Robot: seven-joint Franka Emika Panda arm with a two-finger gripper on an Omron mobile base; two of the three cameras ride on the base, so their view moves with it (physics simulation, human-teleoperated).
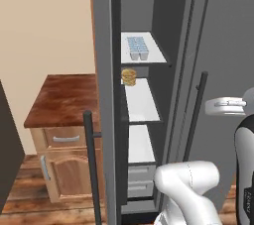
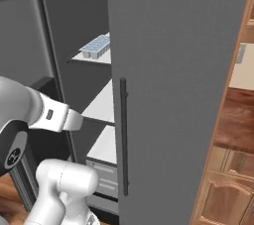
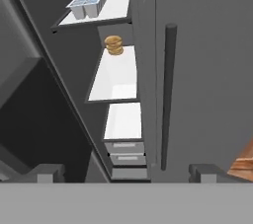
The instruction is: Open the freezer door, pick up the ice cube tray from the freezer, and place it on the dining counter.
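Note:
The freezer door [image 1: 107,95] stands swung open toward me, its dark bar handle [image 1: 88,169] at the lower left. Inside the freezer [image 1: 163,16], the ice cube tray [image 1: 138,48] [image 2: 95,46] [image 3: 89,1] lies on the top white shelf. My gripper [image 3: 128,173] [image 2: 74,119] is open and holds nothing. It hangs in front of the freezer opening, well below the tray and apart from it. The hand view looks along the shelves to the tray at its top. The dining counter is out of view.
A stack of round golden-brown food [image 1: 129,77] [image 3: 113,45] sits on the second shelf. Two grey drawers [image 3: 126,151] close the freezer's bottom. The plain grey door [image 2: 178,95] with its dark handle [image 2: 123,135] borders the opening. A small wood-topped cabinet [image 1: 62,97] stands left.

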